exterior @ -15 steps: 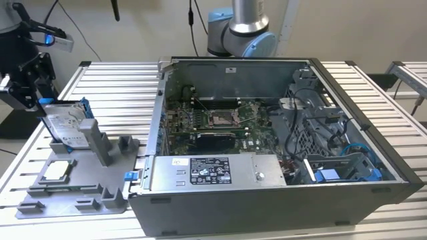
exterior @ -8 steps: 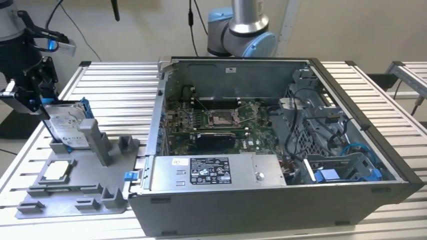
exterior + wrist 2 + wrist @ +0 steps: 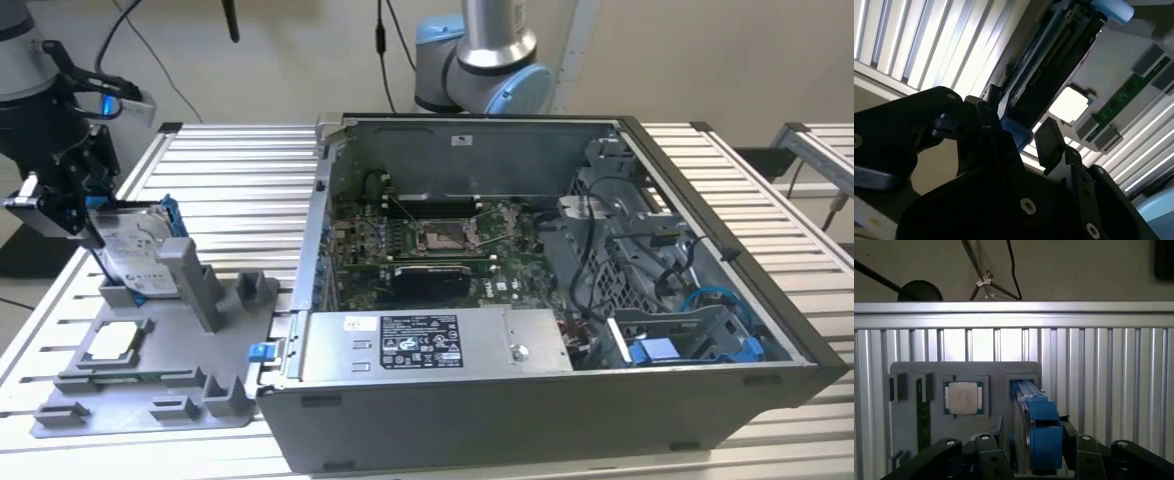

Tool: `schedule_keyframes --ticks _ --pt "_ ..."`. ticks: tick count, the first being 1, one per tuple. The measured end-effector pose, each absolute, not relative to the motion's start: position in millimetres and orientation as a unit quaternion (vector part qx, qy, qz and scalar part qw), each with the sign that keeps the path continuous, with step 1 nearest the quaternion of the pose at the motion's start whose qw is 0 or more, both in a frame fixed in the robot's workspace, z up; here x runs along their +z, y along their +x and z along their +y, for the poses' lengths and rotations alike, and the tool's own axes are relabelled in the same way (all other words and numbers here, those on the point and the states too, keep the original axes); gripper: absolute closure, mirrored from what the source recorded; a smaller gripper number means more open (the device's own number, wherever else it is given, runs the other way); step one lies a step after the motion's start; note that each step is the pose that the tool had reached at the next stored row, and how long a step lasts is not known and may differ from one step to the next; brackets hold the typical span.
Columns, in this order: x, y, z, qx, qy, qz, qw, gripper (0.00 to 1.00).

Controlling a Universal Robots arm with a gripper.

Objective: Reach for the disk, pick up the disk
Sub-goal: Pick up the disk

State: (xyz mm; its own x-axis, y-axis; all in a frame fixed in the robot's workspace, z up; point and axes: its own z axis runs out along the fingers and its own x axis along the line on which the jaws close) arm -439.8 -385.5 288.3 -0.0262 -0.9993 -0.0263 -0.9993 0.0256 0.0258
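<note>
My gripper [image 3: 1033, 436] flanks the disk [image 3: 1043, 412], which stands on edge in the tray [image 3: 904, 425] slot. Jaw state: open. The chip [image 3: 963, 397] lies beside it. Past the tray edge, table [image 3: 1104, 380] slats run to the far rail.

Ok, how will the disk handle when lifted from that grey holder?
Probably rigid: the disk is a metal-cased slab in a blue plastic frame, likely heavy for its size. It stands on edge, leaning, in the grey holder, so a sideways nudge might tip it. The gripper straddles its smooth faces; some slip seems possible.
</note>
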Motion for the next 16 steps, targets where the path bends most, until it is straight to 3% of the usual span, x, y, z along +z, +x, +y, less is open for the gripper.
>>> schedule_keyframes --ticks 16 --pt "264 -442 -385 0.03 -0.699 0.714 0.018 0.0"
